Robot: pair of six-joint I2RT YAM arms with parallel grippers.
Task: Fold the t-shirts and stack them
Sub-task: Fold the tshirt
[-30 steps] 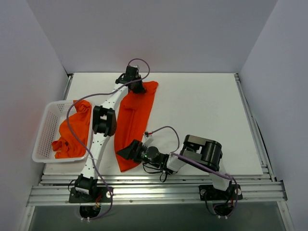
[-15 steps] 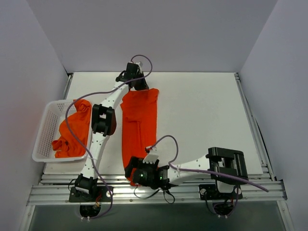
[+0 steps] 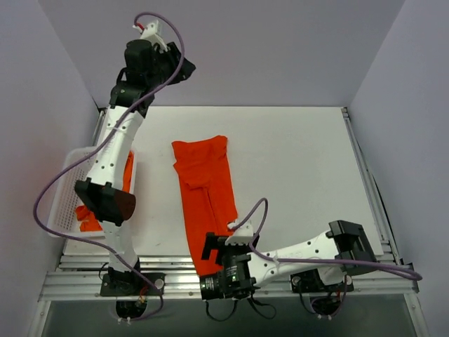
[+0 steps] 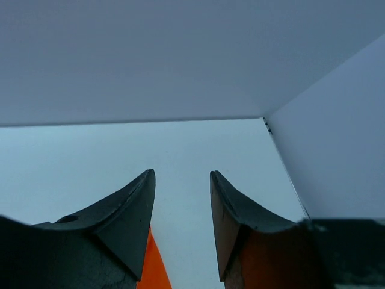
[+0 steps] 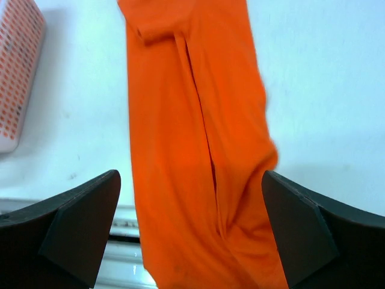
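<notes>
One orange-red t-shirt (image 3: 207, 200) lies on the white table as a long, narrow folded strip running from the middle toward the front edge. It also fills the right wrist view (image 5: 192, 150). My right gripper (image 3: 223, 248) hovers over the shirt's near end with its jaws wide apart (image 5: 191, 174) and empty. My left gripper (image 3: 184, 70) is raised high at the back left, open and empty (image 4: 181, 174), with a sliver of shirt (image 4: 153, 271) below it. A second orange-red t-shirt (image 3: 128, 168) lies crumpled in the basket, partly hidden by my left arm.
The white perforated basket (image 3: 66, 179) stands at the table's left edge and shows in the right wrist view (image 5: 18, 72). Metal rails (image 3: 351, 270) run along the front edge. Grey walls enclose the table.
My left gripper let go of the shirt's far end and rose up and to the left. My right gripper rose over the near end and moved to the right, its jaws open.
</notes>
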